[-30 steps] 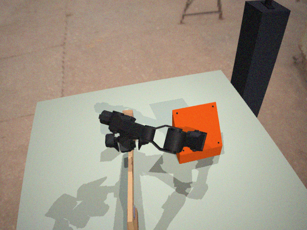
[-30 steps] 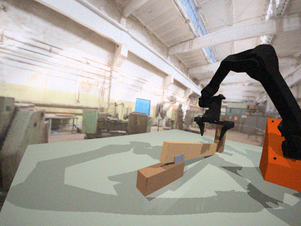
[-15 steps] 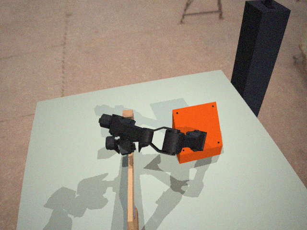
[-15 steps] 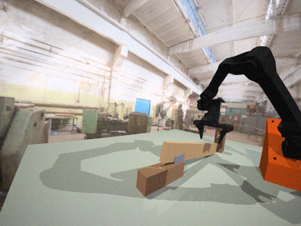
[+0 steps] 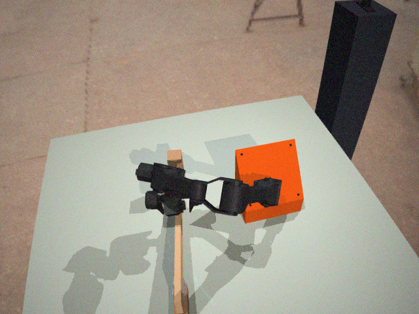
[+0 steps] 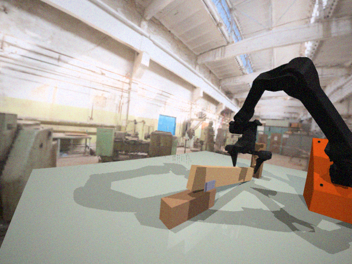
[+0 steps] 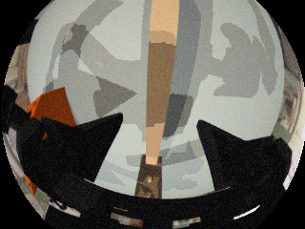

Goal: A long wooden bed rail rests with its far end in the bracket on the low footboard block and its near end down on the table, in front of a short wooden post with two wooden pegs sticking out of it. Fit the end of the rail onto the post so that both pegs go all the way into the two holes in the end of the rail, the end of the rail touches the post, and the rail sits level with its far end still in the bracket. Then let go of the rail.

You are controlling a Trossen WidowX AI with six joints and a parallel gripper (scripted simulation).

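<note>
Wooden rail (image 6: pixel 220 176) slopes across the centre of the exterior frame, its raised end in the bracket (image 6: pixel 209 186) on the footboard block (image 6: pixel 186 205), its low end down on the table (image 6: pixel 85 221) right of centre, just before the post (image 6: pixel 257 161). Black gripper (image 6: pixel 246 164) hangs above that low end, jaws spread wide, one finger either side of the rail, nothing clamped. Pegs are not clearly resolved; the wrist view shows the post (image 7: pixel 151 181) only partly. Orange base (image 5: pixel 270 162) sits right of centre in the top view.
</note>
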